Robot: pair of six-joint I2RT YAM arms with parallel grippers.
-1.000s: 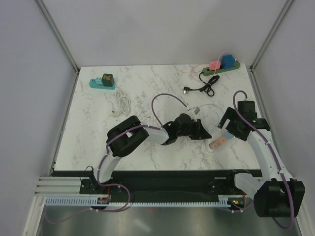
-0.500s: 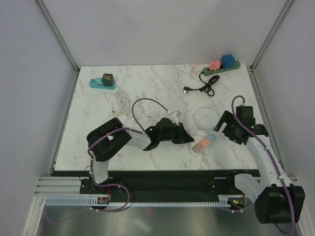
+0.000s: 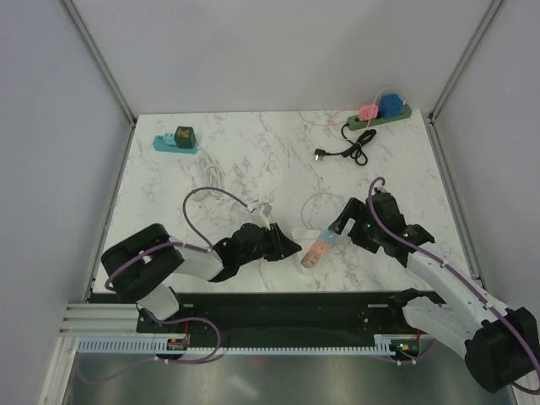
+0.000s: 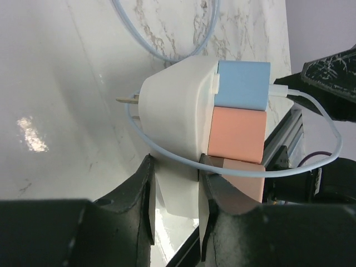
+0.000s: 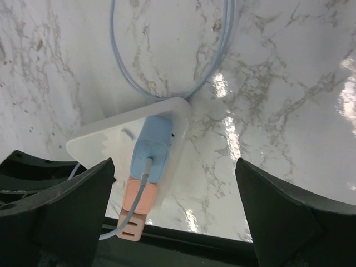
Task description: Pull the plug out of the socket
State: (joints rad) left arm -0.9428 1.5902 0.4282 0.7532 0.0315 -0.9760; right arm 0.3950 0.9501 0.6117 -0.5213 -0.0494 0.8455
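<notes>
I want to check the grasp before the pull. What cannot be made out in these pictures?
Left wrist: fingers of the left end effector cover the lower white socket, so grip depth is hidden.
Right wrist: the blue plug and pink plug are seen end-on; their own bodies hide the pins.
Top external: too small to tell whether the open right end effector touches the plugs.

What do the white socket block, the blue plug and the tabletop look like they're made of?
White socket block: probably moulded plastic, smooth satin, rounded corners with soft highlights. Blue plug: likely matte plastic, flat even colour, no glare. Tabletop: glossy, marble-patterned, grey veins and sharp light reflections; stone or laminate, I cannot tell.
</notes>
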